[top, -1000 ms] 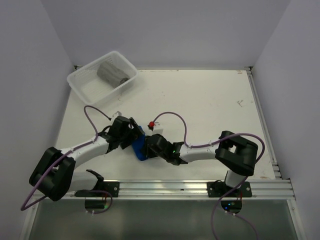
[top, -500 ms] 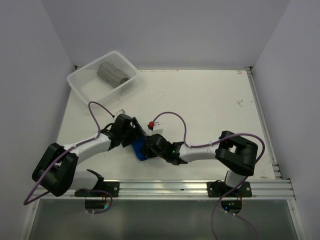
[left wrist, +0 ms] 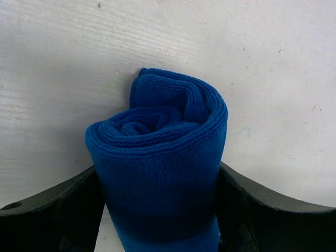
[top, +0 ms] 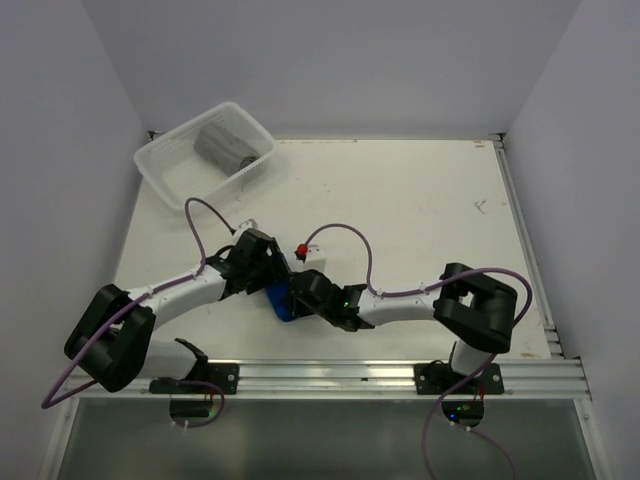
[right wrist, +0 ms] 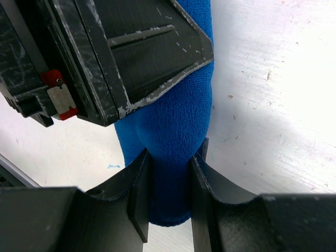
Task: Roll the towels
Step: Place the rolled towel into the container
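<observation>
The blue towel [top: 279,300] is rolled into a tube and lies on the white table near the front, between both grippers. In the left wrist view the roll [left wrist: 157,152] shows its spiral end, and my left gripper [left wrist: 160,210] has a finger pressed on each side of it. In the right wrist view my right gripper [right wrist: 170,194] pinches the other end of the roll [right wrist: 176,126], squeezing it narrow. From above, my left gripper [top: 266,272] and my right gripper [top: 300,292] meet over the roll. The grey towel [top: 222,146] lies rolled inside the basket.
The translucent white ribbed basket [top: 170,172] stands at the far left corner of the table. A purple cable with a red connector [top: 301,248] loops just behind the grippers. A metal rail [top: 400,375] runs along the table's near edge.
My left gripper has shifted a little to the right, closer over the blue roll, and its cable loop has moved with it. The right arm and the roll have hardly moved.
</observation>
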